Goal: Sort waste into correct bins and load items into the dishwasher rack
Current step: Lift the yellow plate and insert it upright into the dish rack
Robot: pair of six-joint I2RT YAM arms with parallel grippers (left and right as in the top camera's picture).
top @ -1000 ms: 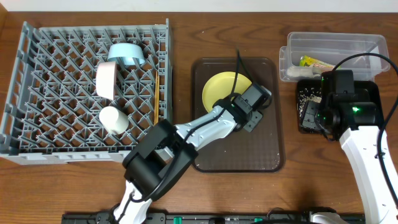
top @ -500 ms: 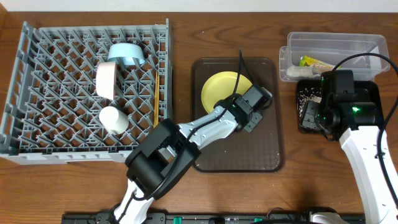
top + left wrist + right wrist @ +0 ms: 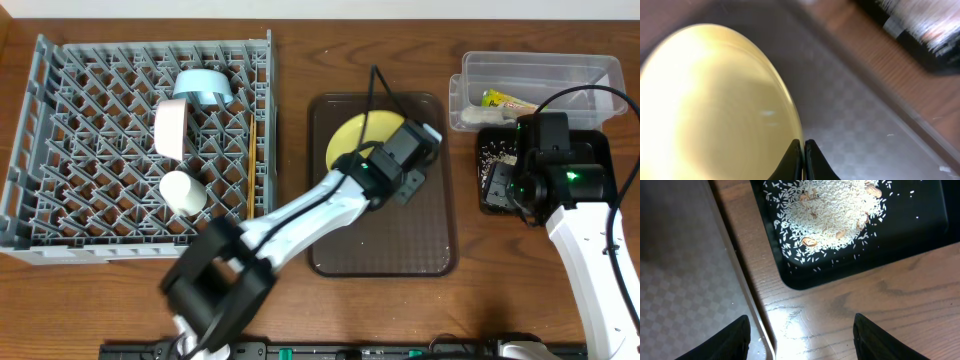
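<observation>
I am pinching the plate (image 3: 347,140) rim in my left gripper (image 3: 803,150), frame centre; my right gripper (image 3: 801,335) is hanging open. Bowls (image 3: 203,85), cup (image 3: 183,192) and chopsticks (image 3: 250,150) are sitting in the rack (image 3: 90,225), wrapper (image 3: 508,98) and rice (image 3: 835,205) are lying in the bins (image 3: 535,68); only the plate is remaining

Overhead looks straight down on the table (image 3: 290,60); both close wrist views share the brown tray (image 3: 400,240).
</observation>
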